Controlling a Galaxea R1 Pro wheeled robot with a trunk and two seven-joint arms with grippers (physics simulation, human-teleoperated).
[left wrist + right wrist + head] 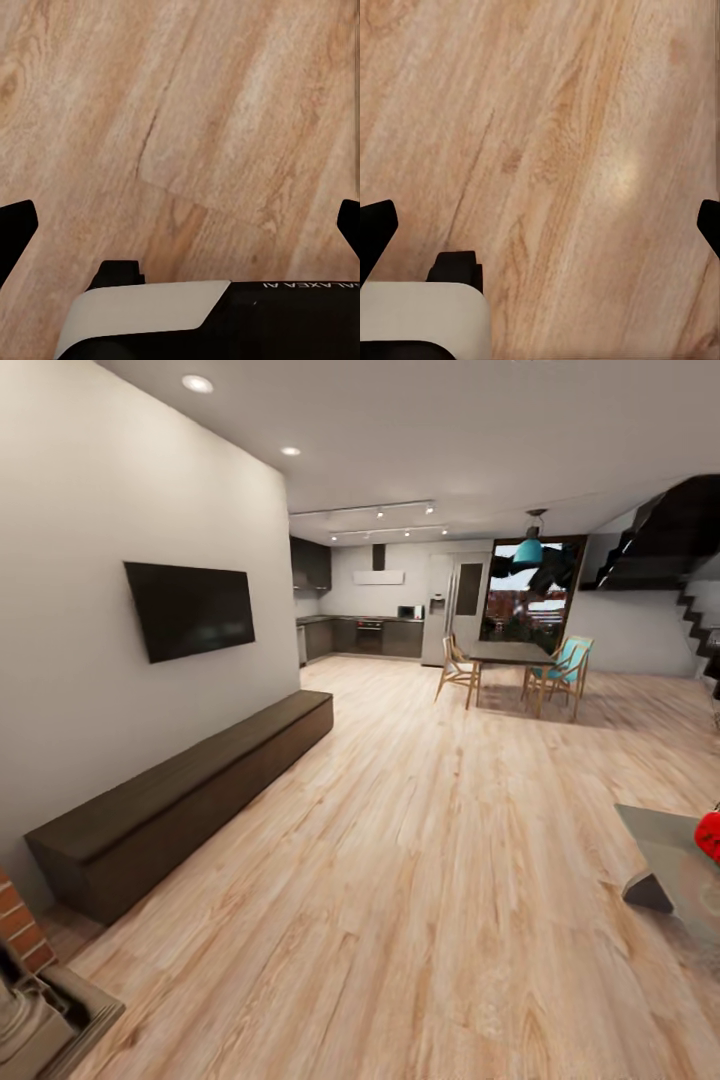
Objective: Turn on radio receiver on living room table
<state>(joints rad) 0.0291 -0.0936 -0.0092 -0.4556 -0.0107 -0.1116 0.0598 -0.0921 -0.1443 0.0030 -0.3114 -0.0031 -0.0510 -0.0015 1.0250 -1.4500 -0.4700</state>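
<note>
Over bare wood floor, both our grippers hang spread wide, holding nothing.

Our left gripper and right gripper each show black fingertips at opposite picture edges. Further out, the radio receiver is just a red sliver at the right edge of the head view, sitting on the table, well apart from the long dark bench under the wall TV.

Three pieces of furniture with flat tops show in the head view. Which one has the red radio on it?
The low grey table at the right edge carries the red radio receiver. The long dark bench under the TV and the dining table with chairs don't.
</note>
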